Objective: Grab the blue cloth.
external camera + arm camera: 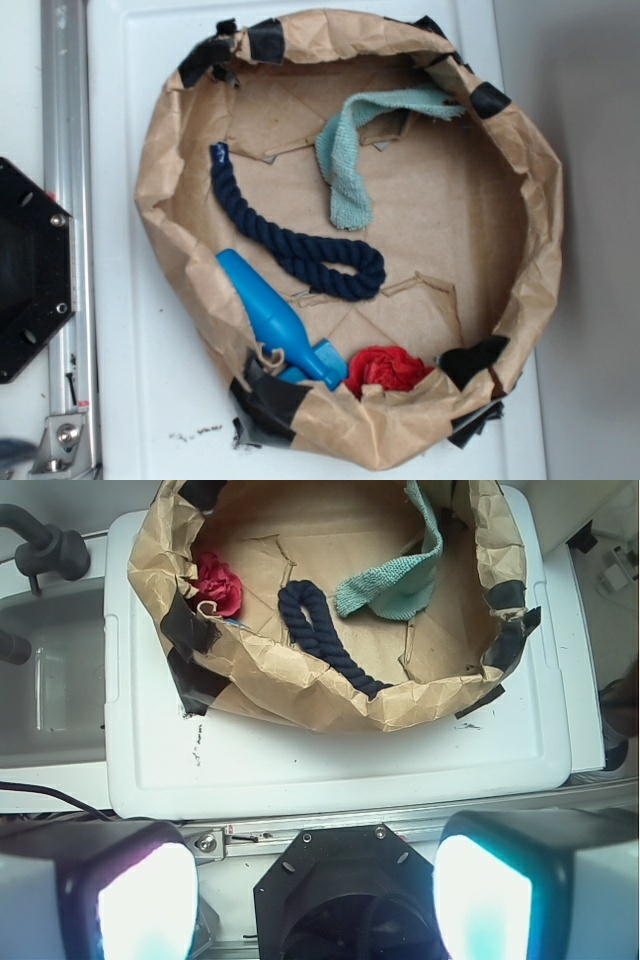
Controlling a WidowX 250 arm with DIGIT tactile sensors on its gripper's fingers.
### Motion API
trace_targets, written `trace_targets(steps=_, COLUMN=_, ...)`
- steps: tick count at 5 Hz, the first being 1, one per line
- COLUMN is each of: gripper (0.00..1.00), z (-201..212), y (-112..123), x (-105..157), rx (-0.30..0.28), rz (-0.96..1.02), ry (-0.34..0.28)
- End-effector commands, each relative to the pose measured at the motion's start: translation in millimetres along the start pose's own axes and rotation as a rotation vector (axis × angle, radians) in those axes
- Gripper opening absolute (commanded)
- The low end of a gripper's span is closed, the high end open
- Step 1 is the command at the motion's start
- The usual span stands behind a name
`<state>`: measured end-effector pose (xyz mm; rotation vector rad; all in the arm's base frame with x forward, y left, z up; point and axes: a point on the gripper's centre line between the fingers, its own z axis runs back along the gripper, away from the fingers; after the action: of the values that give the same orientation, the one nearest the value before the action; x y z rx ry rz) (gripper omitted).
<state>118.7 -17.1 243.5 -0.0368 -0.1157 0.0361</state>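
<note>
Item nearest the lens: gripper (318, 890), its two pale pads (145, 905) standing well apart at the bottom of the wrist view, released and holding nothing; it hung outside the paper basket (300, 685), over the black base plate (345, 895) beyond the worktop's near edge. Item: white worktop (330, 760), bearing the crumpled brown basket patched with black tape. Item: blue cloth (345, 160), a pale teal terry strip, draped from the basket wall down onto its floor, on the side toward the worktop's far edge in the wrist view, well apart from the gripper. Item: navy rope (285, 240), lying beside the cloth, near but apparently not touching it. Item: blue bottle (270, 320) and red cloth (385, 368), both against the opposite wall. Handling note, as a judgement: the reach had not begun; the approach should clear the basket rim, descend on the free end lying flat on the floor, away from the rope, and close on a bunched fold, since the floppy terry could slip from a shallow pinch.
</note>
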Motion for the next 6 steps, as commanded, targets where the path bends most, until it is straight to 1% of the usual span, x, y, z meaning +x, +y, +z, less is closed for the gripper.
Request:
trace_targets(steps=1, gripper=1.00, z=0.0, y=0.0, x=0.0, rx=0.000, rz=0.000, ry=0.000)
trace_targets(steps=2, gripper=1.00, z=-53.5, y=11.0, x=31.4, rx=0.005, rz=-0.021, ry=-0.250)
trace_targets(steps=3, gripper=1.00, z=-93.3, y=19.8, x=74.2, rx=-0.013, rz=0.159, ry=-0.408)
trace_targets(steps=4, gripper=1.00, z=-120.6, y=37.9, x=116.7, rx=-0.042, rz=0.325, ry=-0.479)
trace_targets(steps=5, gripper=1.00, z=-148.8, y=56.9, x=137.2, rx=-0.054, rz=0.446, ry=-0.431)
trace_targets(steps=6, gripper=1.00, z=-168.8, y=73.3, x=152.6, rx=-0.004, rz=0.434, ry=-0.371)
